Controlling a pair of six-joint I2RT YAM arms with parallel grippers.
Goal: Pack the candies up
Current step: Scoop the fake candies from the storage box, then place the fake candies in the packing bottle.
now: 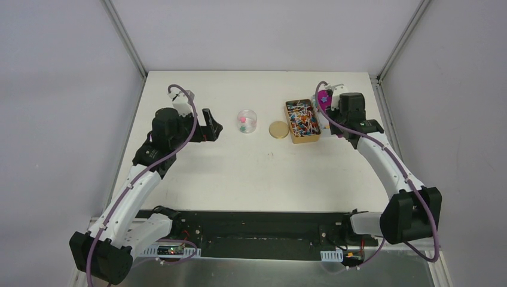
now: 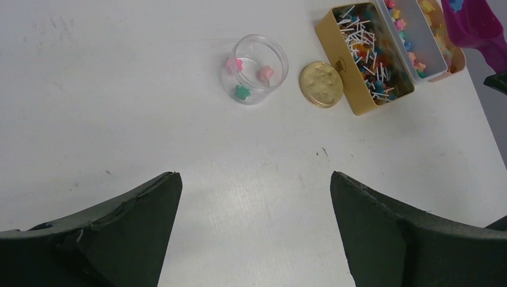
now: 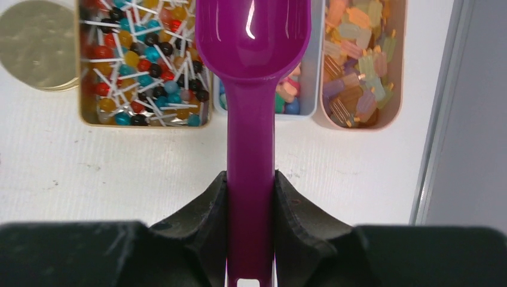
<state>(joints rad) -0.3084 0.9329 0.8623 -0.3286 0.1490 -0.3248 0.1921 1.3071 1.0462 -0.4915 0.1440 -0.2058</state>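
Note:
Small candies (image 3: 290,98) in pink, teal and yellow fill a narrow white tray (image 3: 318,60). My right gripper (image 3: 251,179) is shut on the handle of a purple scoop (image 3: 252,36), whose bowl hangs over that tray. A blue star candy shows in the scoop's bowl. A clear round jar (image 2: 260,69) stands open at mid-table with three candies (image 2: 242,91) inside. My left gripper (image 2: 256,176) is open with only bare table between its fingers, well short of the jar. From above, the left gripper (image 1: 209,125) sits left of the jar (image 1: 246,121) and the scoop (image 1: 324,98) at the far right.
A gold tin (image 3: 143,60) of lollipops stands left of the white tray, and a pink tray (image 3: 359,60) of pastel bar sweets stands to its right. A round gold lid (image 2: 321,84) lies between jar and tin. The table's right edge rail (image 3: 439,119) runs close by.

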